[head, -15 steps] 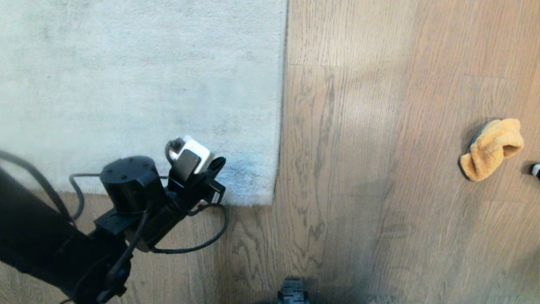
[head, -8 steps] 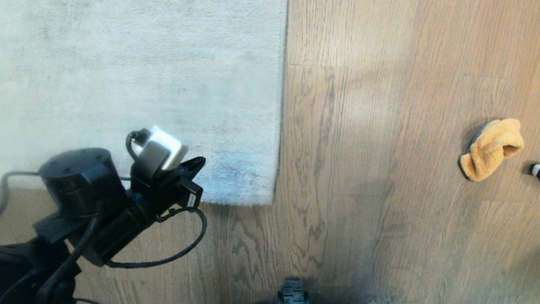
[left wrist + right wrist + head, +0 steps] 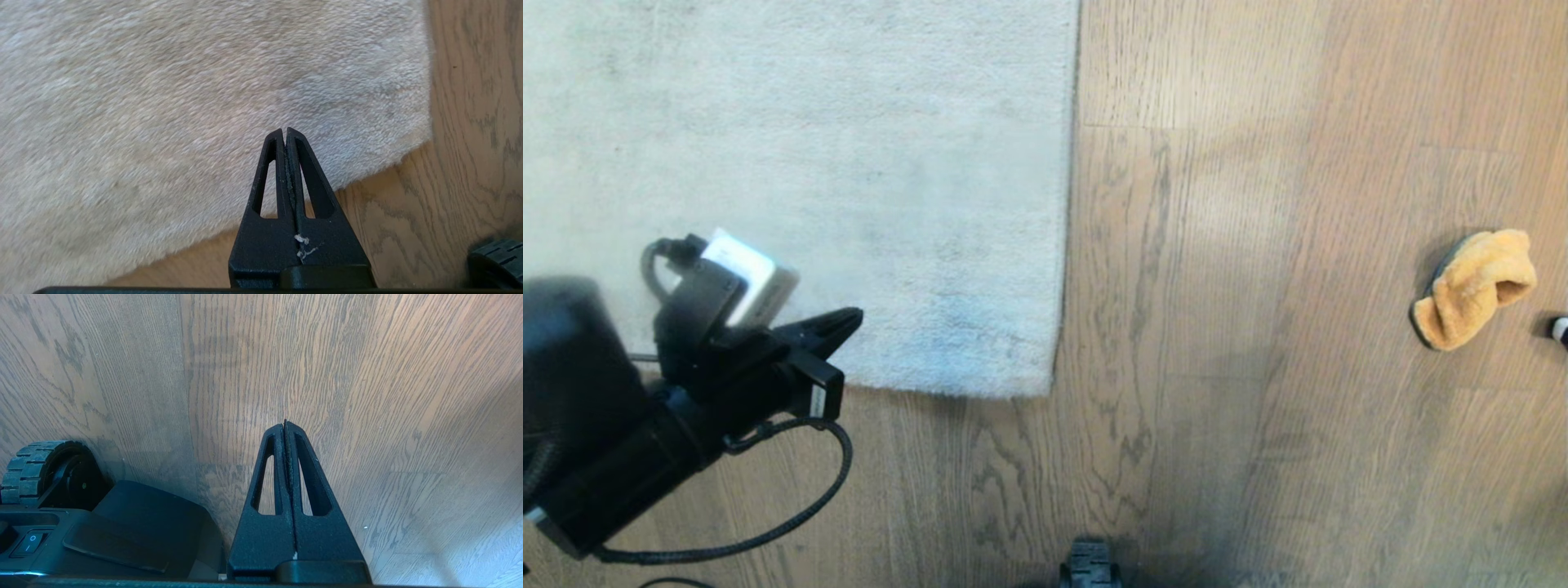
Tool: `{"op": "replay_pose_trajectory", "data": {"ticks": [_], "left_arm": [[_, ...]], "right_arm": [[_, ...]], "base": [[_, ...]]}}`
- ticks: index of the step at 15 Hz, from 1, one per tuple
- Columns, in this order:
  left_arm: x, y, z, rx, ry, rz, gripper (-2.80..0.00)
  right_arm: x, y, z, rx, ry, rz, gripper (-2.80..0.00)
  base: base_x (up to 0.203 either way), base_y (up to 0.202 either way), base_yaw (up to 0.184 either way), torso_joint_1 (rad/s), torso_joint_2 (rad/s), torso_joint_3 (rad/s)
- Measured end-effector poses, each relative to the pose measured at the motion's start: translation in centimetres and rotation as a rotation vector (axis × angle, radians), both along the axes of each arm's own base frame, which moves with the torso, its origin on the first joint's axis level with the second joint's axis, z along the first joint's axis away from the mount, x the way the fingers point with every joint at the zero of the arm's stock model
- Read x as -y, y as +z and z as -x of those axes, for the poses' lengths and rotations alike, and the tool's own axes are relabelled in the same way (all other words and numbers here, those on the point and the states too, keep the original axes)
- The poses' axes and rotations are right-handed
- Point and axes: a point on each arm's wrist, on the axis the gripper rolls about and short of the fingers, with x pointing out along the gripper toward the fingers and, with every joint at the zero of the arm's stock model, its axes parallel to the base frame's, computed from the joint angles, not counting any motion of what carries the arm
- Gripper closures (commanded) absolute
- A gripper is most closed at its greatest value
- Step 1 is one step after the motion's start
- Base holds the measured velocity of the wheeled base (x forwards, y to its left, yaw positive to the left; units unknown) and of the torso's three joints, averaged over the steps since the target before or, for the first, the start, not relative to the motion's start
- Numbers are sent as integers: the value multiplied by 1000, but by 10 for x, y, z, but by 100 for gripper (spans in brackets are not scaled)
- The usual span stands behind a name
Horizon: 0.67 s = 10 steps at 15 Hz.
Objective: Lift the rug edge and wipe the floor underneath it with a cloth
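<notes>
My left hand, pressed together and empty, hovers over the rug by its near edge, the cloth far off to its right on the floor, so next I must spread and pinch that edge.

The pale grey short-pile rug is lying flat, its near edge and rounded corner pressing against the brown wood-grain plank floor, leaving no visible gap for fingers to slip under. The left gripper, its black jaws pressed together, is hanging over that near edge. A wide strip of bare planks is lying open between the rug and the small orange-tan plush cloth. The robot's black ribbed wheel is standing beside the right gripper.
</notes>
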Motion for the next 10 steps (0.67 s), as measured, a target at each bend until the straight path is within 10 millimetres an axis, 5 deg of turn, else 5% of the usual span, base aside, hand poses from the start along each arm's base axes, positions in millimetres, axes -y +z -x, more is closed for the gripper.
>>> {"op": "replay_pose_trajectory", "data": {"ticks": [10], "left_arm": [[-44, 9, 43, -90, 119, 63, 0]], "right_arm": [[0, 0, 0, 0, 0, 0, 0]], "base": [[0, 0, 0, 0, 0, 0]]}}
